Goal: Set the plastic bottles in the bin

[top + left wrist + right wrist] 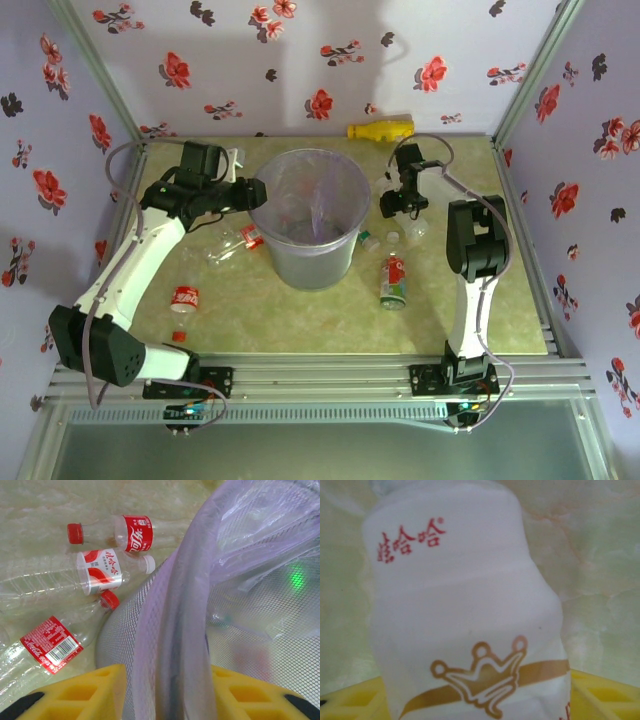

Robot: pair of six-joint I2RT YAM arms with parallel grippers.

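Nearest you, 2 red-label bottles (185,298) lie loose, one each side of the bin (320,265). 3 more bottles (100,570) sit by its L wall. L gripper (245,195) straddles the rim; can't tell if it's clamped. R gripper (398,205) is closing on 1 white bottle (465,605) just R of the bin. Next, I'd say: carry it over the rim and release. At the far wall lies 1 yellow bottle (380,128).

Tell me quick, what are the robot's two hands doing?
Left gripper: straddling the rim of the bin.
Right gripper: closing on the white crown-logo bottle.
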